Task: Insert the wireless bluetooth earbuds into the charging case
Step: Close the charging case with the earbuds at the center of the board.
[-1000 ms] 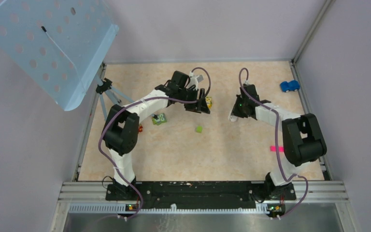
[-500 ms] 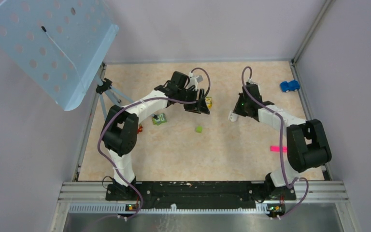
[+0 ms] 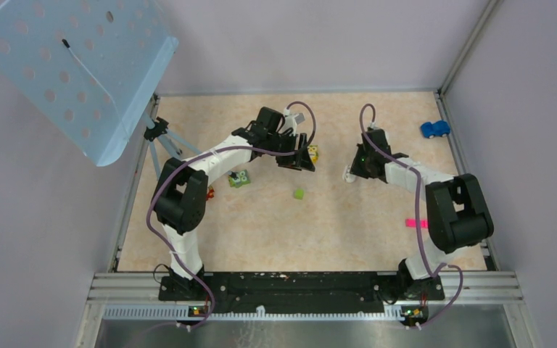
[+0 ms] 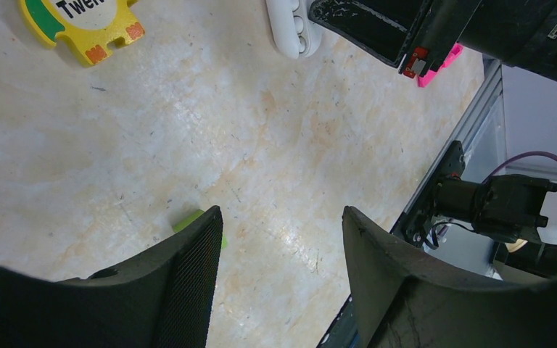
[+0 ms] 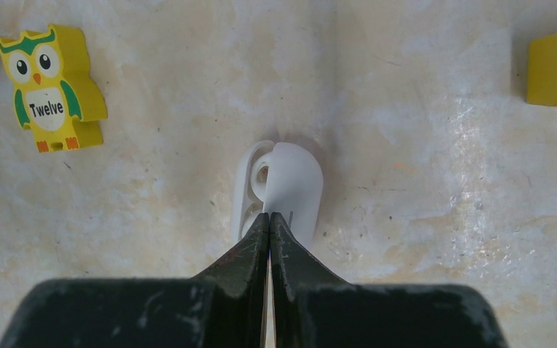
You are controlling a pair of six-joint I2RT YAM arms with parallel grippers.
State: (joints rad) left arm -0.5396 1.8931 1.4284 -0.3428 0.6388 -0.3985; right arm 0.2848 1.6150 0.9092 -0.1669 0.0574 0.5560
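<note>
Change in the last second is all on the right side; the right arm's elbow swings out from the case point(image 3: 347, 175) and comes partway back, and the wrist creeps slightly toward the case's far end; the case itself doesn't shift on the tabletop point(image 3: 261, 232). Left arm hasn't moved.

Right fingers point(image 5: 255, 250) are pressed fully together with nothing between them; the tips sit at the near edge of the case lid point(image 5: 295, 181); touching or just above, can't tell. The lid looks part-raised, with a well of the case showing beside it.

Left fingers point(image 4: 188, 275) are moderately apart and empty; they hang over bare tabletop on the owl point(image 5: 49, 85) side of the case, with the green cube point(image 4: 192, 217) peeking out behind one finger.

Earbuds: can't find them in any view; not in either set of fingers, and not on the tabletop around the case. They may already be seated in the case or hidden by an arm; can't tell.

My read: the right arm is fine-aligning on the lid, not carrying anything; it looks like a lid nudge or press, not an insertion. Risk: shut tips on a light case can skid it toward the owl instead of moving the lid; the left fingers are well placed to brace it if needed.
</note>
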